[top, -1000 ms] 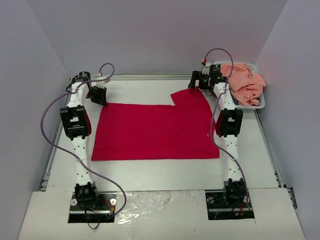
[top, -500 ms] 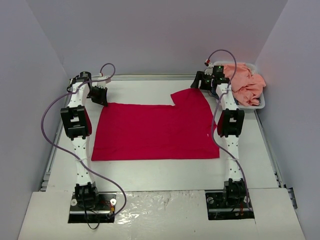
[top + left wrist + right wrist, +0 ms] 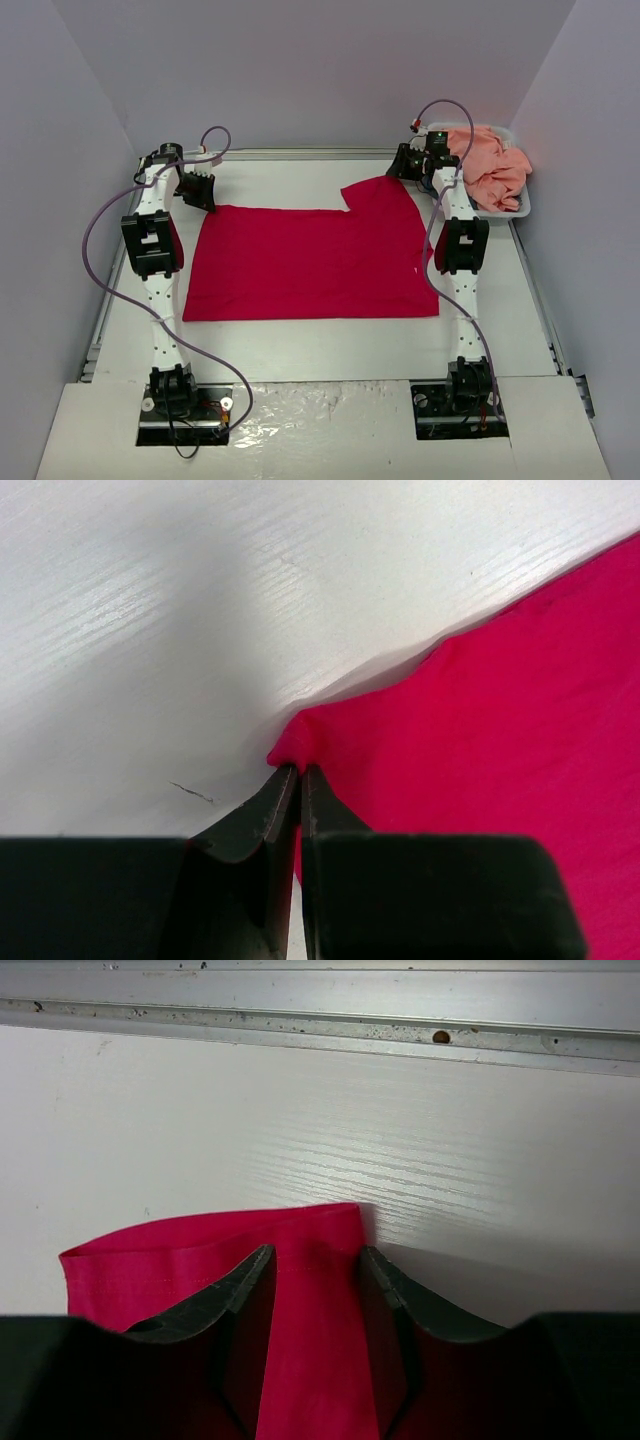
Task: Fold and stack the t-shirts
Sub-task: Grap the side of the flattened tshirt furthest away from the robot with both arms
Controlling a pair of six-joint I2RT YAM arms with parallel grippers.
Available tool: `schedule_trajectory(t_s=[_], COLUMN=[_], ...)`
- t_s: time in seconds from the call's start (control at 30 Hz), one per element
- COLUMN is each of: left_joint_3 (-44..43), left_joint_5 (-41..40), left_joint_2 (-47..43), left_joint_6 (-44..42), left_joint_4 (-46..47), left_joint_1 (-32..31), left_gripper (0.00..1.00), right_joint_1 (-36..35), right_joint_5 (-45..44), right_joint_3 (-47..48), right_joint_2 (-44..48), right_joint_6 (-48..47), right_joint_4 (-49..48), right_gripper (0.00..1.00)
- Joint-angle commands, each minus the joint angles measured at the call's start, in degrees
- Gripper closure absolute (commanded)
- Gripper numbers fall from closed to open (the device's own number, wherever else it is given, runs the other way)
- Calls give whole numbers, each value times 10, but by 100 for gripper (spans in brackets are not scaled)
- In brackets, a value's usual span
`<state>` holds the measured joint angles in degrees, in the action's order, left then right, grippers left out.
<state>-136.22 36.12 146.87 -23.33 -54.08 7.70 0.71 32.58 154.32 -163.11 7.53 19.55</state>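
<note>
**Pinching thin cloth at its far corners**

Lying flat on the table (image 3: 300, 345) between the two arms, the red t-shirt (image 3: 315, 262) forms a wide rectangle. One sleeve (image 3: 380, 195) juts out at the far right. More peach t-shirts (image 3: 488, 165) sit heaped in the basket (image 3: 522, 208) at the far right corner, well apart from the red one.

The left gripper (image 3: 297, 772) is at the shirt's far left corner. Its jaws are pressed together, and a small pucker of red cloth is caught at their tips. The right gripper (image 3: 315, 1255) is at the far end of the sleeve. Its jaws stand apart, one on each side of a strip of the hemmed edge, and have not closed on it.

This cloth looks light, thin and completely limp. It should lift with almost no effort, but it will not hold any shape. Whatever is not held will likely sag, drag along the table or double over on itself. A shallow pinch right at the corner, like the one on the left, could slip free once the cloth pulls tight. A grip slightly further in from the edge would be safer.

The hems and seams are the best places to hold, since the stitched, doubled cloth there gives the jaws more to bite on. The right jaws seem well placed over the sleeve hem for that reason. Lifting both held points evenly should keep the fold line straight. An uneven pull would probably skew the rectangle or wrinkle it.
</note>
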Motion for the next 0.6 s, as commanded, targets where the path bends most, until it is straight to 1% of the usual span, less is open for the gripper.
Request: schedule_trajectory(t_s=[0.0,0.23,0.33,0.37,0.57], left_joint_3=[10,8,8,8,5], left_joint_5=[-11,-10,-11,-11,-9], left_joint_2=[-18,-14,-12,-11,-11], left_joint_6=[-4,-3,-4,-4,-4], left_joint_4=[-16,-16,-16,-16,-17], left_joint_1=[-7,-7,-7,-7,-7], left_gripper=[98,98,98,98,98], right_joint_1=[19,18,18,17,16], right_joint_5=[-27,-37,-39,-41,-55], right_joint_3=[5,5,5,5,5], right_joint_2=[-27,-33,-34,-35,-32], right_joint_6=[11,7,6,4,-1], right_joint_4=[20,25,26,28,29], right_gripper=[66,71,76,80,87])
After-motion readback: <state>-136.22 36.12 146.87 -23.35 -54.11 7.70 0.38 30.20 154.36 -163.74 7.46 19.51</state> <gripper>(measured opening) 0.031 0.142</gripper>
